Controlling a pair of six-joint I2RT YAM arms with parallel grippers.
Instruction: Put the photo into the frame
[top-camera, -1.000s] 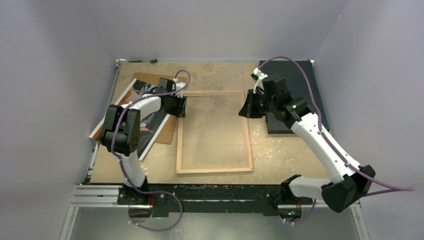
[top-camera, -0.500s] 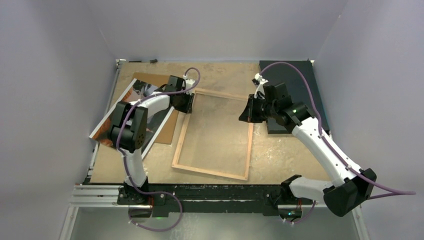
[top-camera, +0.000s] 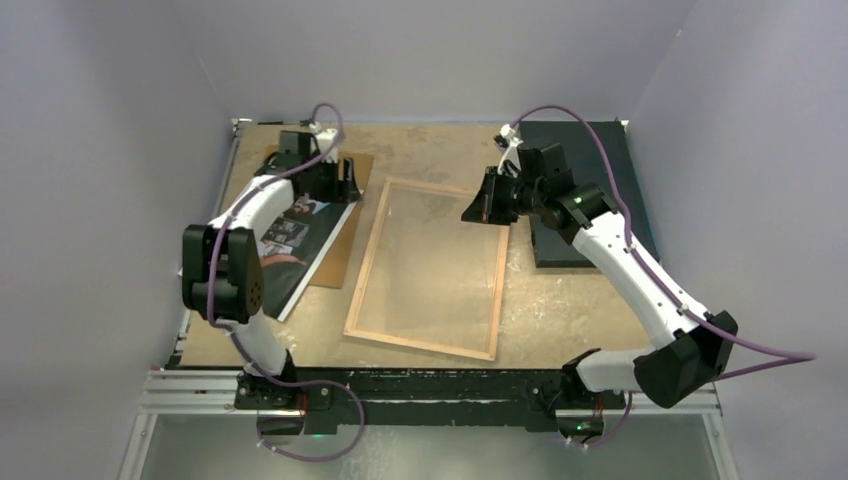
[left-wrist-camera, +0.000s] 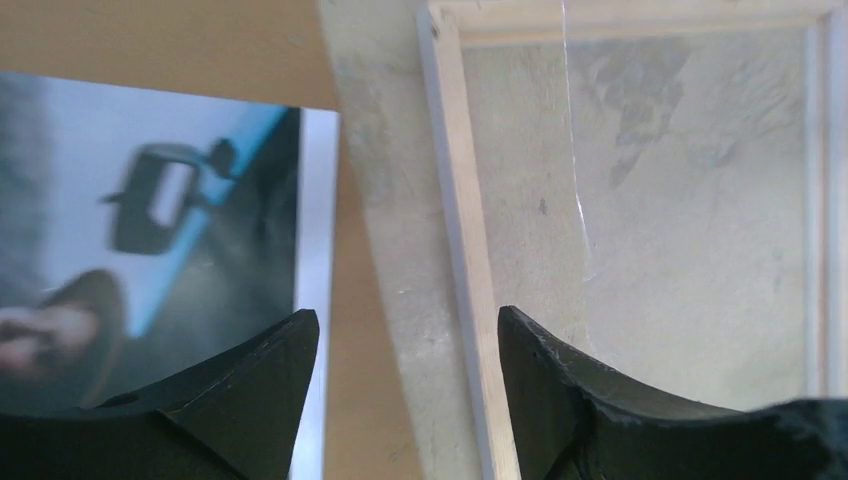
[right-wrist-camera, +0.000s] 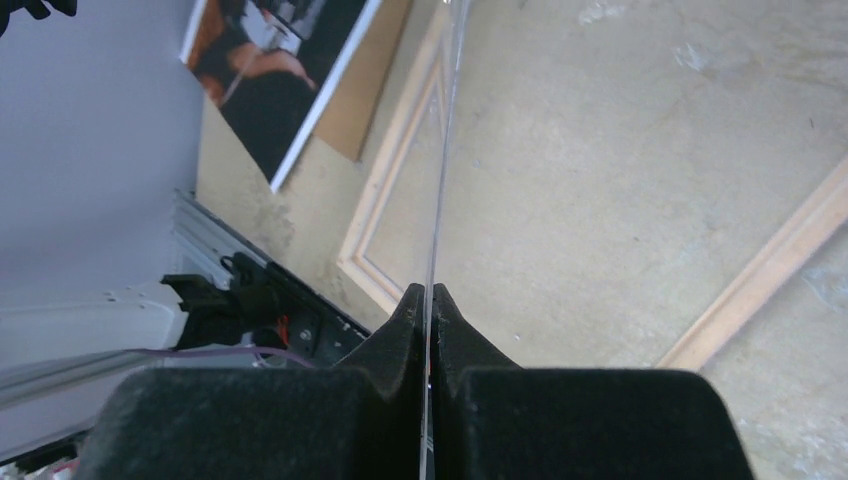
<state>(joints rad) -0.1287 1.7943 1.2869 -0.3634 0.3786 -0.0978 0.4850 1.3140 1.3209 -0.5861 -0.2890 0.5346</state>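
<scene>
The frame (top-camera: 364, 268) lies back-up and skewed at the table's middle, its light wood edge showing. The photo (top-camera: 296, 236) lies at the left on a brown backing board (top-camera: 343, 252). My left gripper (top-camera: 347, 187) is open and empty, hovering over the gap between the photo (left-wrist-camera: 150, 220) and the frame's left edge (left-wrist-camera: 460, 230). My right gripper (top-camera: 472, 211) is shut on the clear pane (right-wrist-camera: 440, 180), seen edge-on, near the frame's far right corner. The pane reaches out over the frame (right-wrist-camera: 385, 215).
A black mat (top-camera: 556, 252) lies at the far right under the right arm. The backing board shows in both wrist views (left-wrist-camera: 150, 35) (right-wrist-camera: 365, 100). Grey walls close in the left, back and right. A black rail (top-camera: 420, 385) runs along the near edge.
The frame has turned from straight to skewed. My left gripper has left the frame's far left corner and moved back-left over the board. My right gripper has shifted a little left and back.
</scene>
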